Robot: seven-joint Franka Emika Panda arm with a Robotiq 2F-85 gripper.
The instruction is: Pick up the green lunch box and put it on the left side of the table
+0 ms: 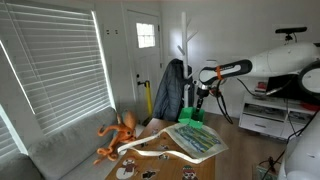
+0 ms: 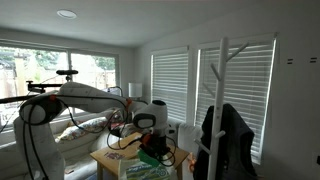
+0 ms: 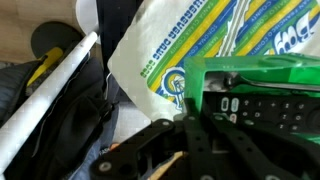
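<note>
The green lunch box (image 3: 262, 72) fills the right of the wrist view, over a pale green-printed tote bag, with a dark buttoned device inside it. My gripper (image 3: 192, 120) is shut on the green lunch box, its near wall between the black fingers. In both exterior views the gripper (image 1: 200, 101) (image 2: 150, 132) hangs over one end of the small wooden table (image 1: 152, 129) (image 2: 106, 160), with the lunch box (image 1: 192, 115) (image 2: 155, 151) right under it. Whether the box is off the table I cannot tell.
The printed tote bag (image 1: 203, 140) covers much of the table. An orange octopus toy (image 1: 118, 135) sits at its side by the grey sofa (image 1: 60, 150). A white coat stand (image 1: 185, 50) with a dark jacket (image 1: 170, 90) stands behind. A white cabinet (image 1: 265, 118) is nearby.
</note>
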